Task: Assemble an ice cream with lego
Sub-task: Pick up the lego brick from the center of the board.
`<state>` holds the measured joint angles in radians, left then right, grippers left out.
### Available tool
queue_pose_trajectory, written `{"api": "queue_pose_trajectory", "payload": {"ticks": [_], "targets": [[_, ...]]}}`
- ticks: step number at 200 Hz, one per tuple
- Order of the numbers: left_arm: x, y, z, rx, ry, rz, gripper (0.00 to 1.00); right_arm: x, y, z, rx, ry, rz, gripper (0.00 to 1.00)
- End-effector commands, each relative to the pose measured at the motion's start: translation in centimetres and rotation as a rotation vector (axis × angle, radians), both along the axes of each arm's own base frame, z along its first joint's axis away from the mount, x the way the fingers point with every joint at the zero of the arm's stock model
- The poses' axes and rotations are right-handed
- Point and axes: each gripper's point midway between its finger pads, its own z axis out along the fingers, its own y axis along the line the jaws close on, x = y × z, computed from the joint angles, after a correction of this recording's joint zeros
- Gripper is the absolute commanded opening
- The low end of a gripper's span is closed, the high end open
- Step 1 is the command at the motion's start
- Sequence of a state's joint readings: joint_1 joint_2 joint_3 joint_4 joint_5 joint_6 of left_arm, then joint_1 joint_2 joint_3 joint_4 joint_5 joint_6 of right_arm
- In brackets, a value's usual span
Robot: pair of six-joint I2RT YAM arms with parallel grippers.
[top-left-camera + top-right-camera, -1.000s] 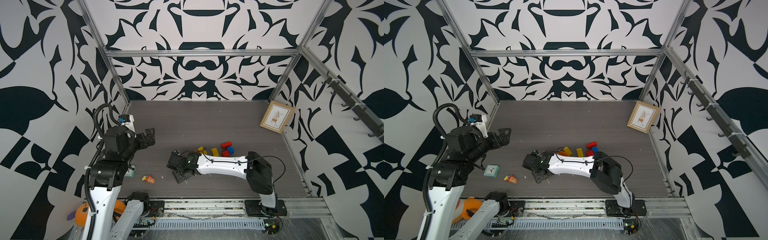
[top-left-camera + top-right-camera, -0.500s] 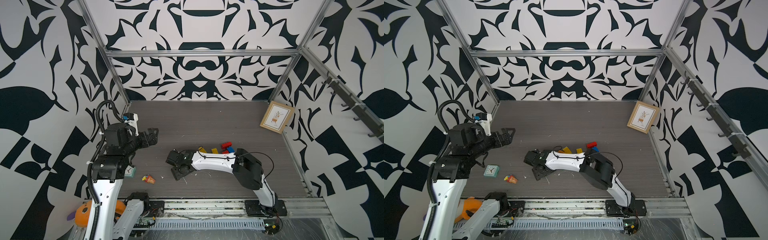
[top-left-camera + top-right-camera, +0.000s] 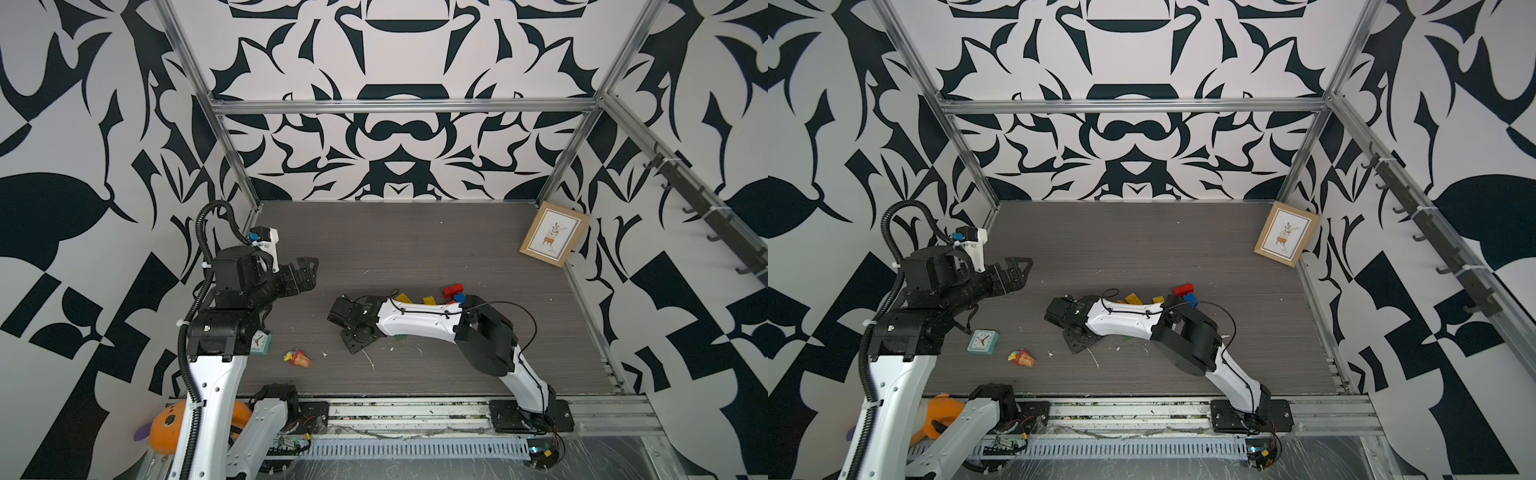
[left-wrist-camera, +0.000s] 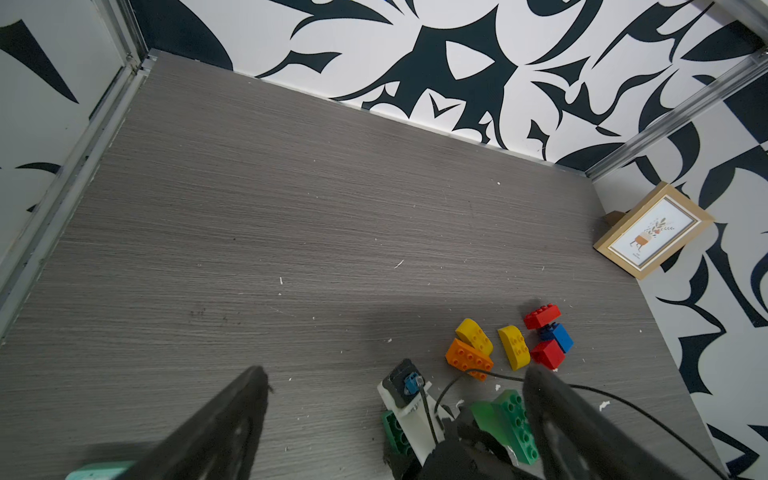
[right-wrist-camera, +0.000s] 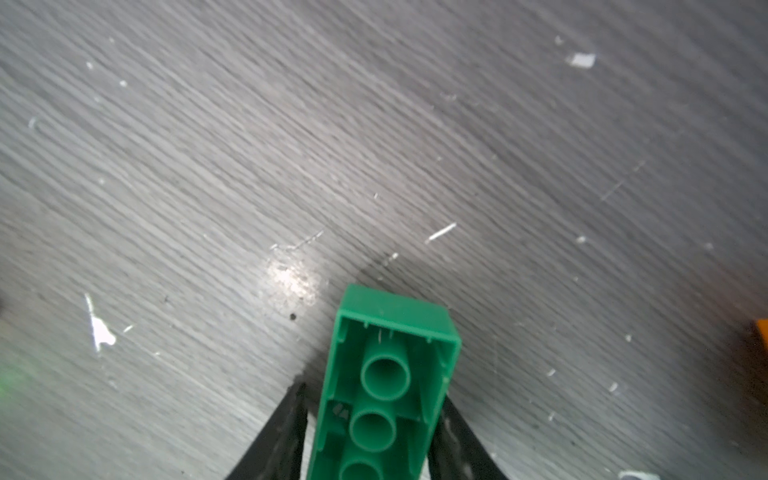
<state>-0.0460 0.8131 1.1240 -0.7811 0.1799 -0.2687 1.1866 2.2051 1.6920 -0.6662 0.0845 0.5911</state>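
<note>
Nearest, the right gripper [image 5: 374,392] is closing on a green brick's long sides, its hollow underside facing the wrist camera, close over the table [image 5: 208,166]. Beyond the arm lie two yellow bricks [image 4: 514,347], an orange brick [image 4: 468,359], two red bricks [image 4: 541,316] and a blue brick [image 4: 559,336]. Farther left, the left gripper [image 3: 308,274] hangs with jaws wide apart.

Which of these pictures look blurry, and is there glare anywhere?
Right wrist view: the green brick at the right pincer is sharp, a glare patch sits on the table beside it, the edges blur. Left wrist view: the left pincer has soft, dark fingers, the loose bricks look crisp. Both top views: evenly lit.
</note>
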Motion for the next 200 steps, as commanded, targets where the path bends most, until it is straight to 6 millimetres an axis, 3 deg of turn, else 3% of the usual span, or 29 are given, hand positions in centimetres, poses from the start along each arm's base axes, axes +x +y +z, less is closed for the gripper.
{"api": "queue_pose_trajectory", "payload": {"ticks": [1, 53, 79, 95, 123, 135, 140, 151, 176, 200], "targets": [[0.1, -0.2, -0.2, -0.015, 0.001, -0.009, 0.99, 0.2, -0.8, 1.1, -0.002, -0.022, -0.017, 0.46], [0.2, -0.5, -0.2, -0.038, -0.001, -0.019, 0.99, 0.0, -1.7, 1.3, 0.0, -0.026, -0.031, 0.34], [0.5, -0.9, -0.4, -0.058, 0.01, -0.031, 0.99, 0.3, -1.0, 3.1, 0.047, -0.06, 0.004, 0.23], [0.7, -1.3, -0.2, -0.071, 0.021, -0.049, 0.99, 0.6, -0.1, 6.1, 0.137, -0.108, 0.051, 0.18], [0.9, -2.6, 1.4, -0.129, -0.001, -0.115, 0.99, 0.2, -0.5, 14.6, 0.362, -0.257, 0.146, 0.16], [0.7, -4.4, 2.7, -0.186, -0.033, -0.225, 0.99, -0.3, -1.6, 18.6, 0.501, -0.313, 0.187, 0.16], [0.5, -5.3, 3.3, -0.218, -0.052, -0.28, 0.99, -0.5, -2.4, 19.3, 0.544, -0.318, 0.203, 0.16], [-0.2, -7.7, 5.1, -0.311, -0.109, -0.439, 0.99, -0.4, -4.0, 23.3, 0.702, -0.362, 0.225, 0.15], [-2.3, -11.1, 8.2, -0.463, -0.206, -0.728, 1.0, -1.3, -8.3, 28.0, 0.943, -0.401, 0.301, 0.16], [-4.1, -14.4, 8.4, -0.399, -0.273, -0.875, 0.99, -2.8, -10.4, 30.2, 1.05, -0.442, 0.402, 0.14]]}}
